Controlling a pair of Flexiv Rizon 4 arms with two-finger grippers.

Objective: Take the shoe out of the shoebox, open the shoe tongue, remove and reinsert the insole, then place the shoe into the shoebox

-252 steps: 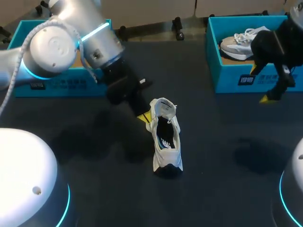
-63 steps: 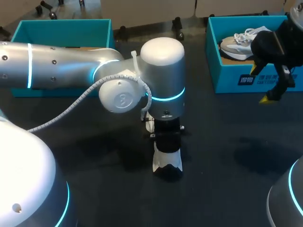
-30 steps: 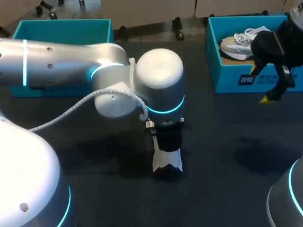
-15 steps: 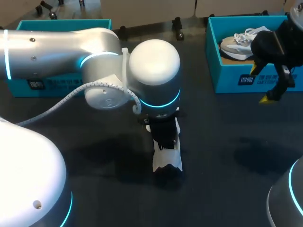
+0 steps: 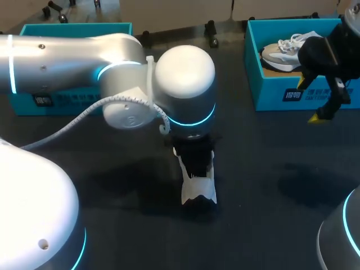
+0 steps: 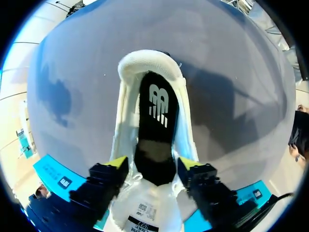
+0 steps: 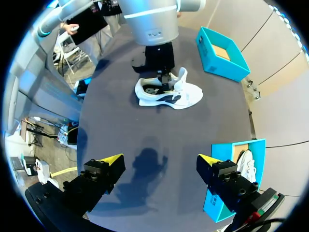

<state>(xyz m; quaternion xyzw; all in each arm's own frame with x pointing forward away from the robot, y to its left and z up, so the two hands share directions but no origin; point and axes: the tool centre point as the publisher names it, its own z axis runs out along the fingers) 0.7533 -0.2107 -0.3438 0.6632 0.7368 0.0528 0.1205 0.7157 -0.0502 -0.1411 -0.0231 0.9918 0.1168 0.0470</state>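
Left wrist view: shoe under tool

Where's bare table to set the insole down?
Widest bare table lies between the shoe and the right shoebox, below the right tool. A second patch sits between the shoe and the left shoebox, but the left arm overhangs it. Crowded: at the shoe itself, where the left tool straddles the opening.

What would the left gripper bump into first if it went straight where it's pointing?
Probably the black insole inside the white shoe, right ahead of the left gripper.
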